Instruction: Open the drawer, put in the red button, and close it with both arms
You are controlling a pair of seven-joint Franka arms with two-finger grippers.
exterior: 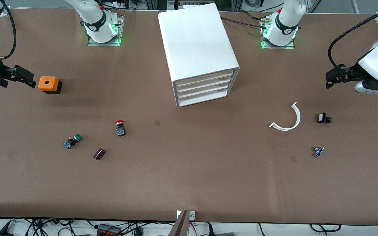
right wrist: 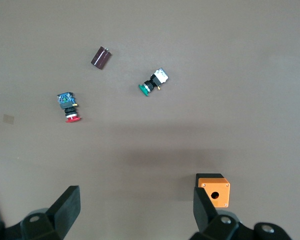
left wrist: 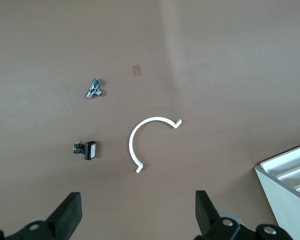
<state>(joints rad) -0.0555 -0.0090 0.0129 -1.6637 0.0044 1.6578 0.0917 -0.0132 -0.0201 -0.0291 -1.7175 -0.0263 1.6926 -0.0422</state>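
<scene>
White cabinet [exterior: 198,52] mid-table, drawer [exterior: 204,84] shut. Red button [exterior: 120,127] lies toward the right arm's end — right claw [exterior: 21,77] nearer, wide; left claw [exterior: 335,78] wide, idle.

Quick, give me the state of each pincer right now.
Left pincer: open, holding nothing, up over the table near the white arc.
Right pincer: open, holding nothing, up beside the orange box.

The cabinet [exterior: 198,52] stood mid-table; the red button [exterior: 120,127] lay nearer the camera, toward the right arm's end, beside the green button [exterior: 73,141].
</scene>
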